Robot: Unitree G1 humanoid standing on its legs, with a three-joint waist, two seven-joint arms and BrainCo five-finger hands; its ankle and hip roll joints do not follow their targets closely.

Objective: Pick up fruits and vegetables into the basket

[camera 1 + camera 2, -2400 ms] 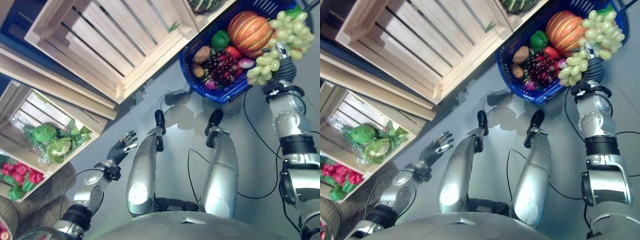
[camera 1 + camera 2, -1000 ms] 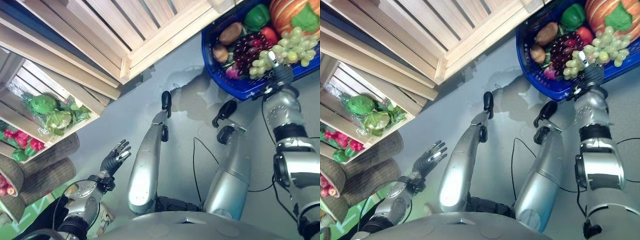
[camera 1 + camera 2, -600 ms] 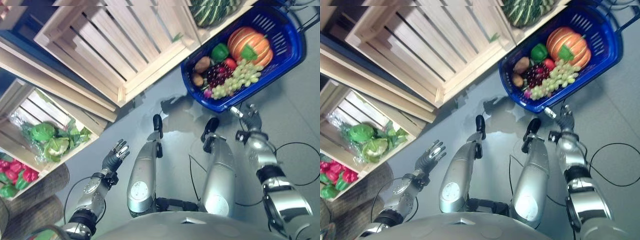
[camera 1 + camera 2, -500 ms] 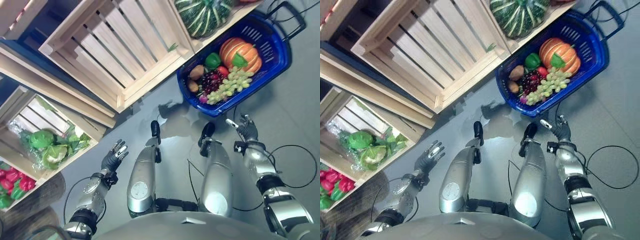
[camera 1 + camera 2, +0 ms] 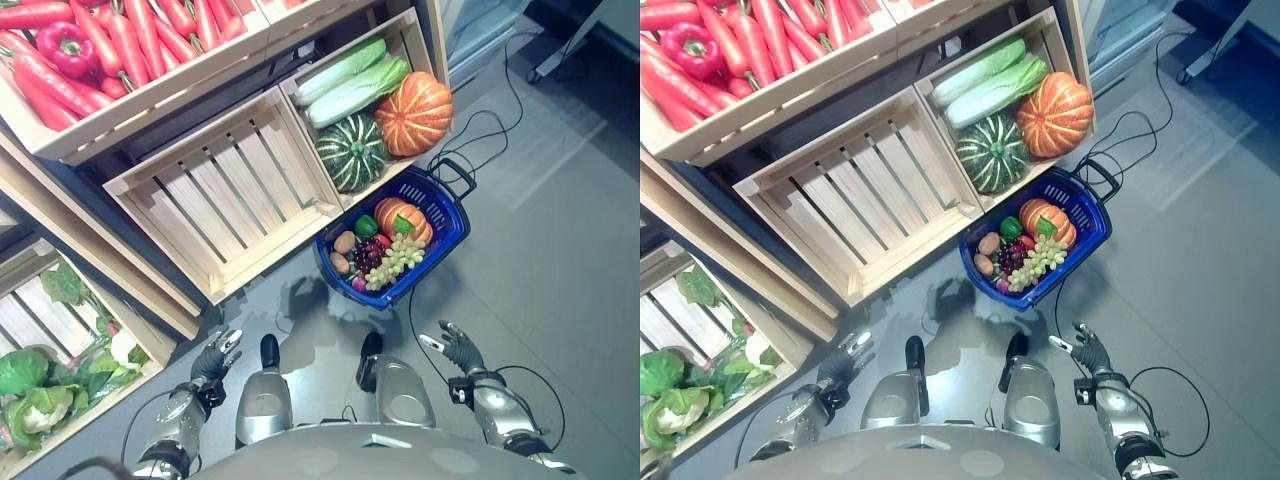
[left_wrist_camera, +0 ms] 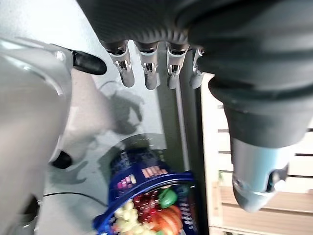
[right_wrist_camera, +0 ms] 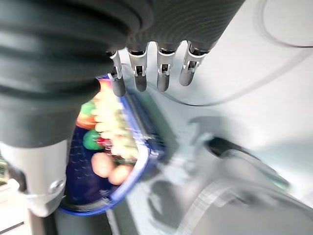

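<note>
Both robot hands, left (image 5: 216, 357) and right (image 5: 455, 349), hang loose and empty; I reckon the basket (image 5: 440, 238) is well stocked, pumpkins (image 5: 413, 112) left on the shelf.

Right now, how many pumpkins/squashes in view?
3. An orange pumpkin and a green striped squash sit side by side in the shelf crate; a smaller orange pumpkin lies in the blue basket. Others may be hidden.
</note>
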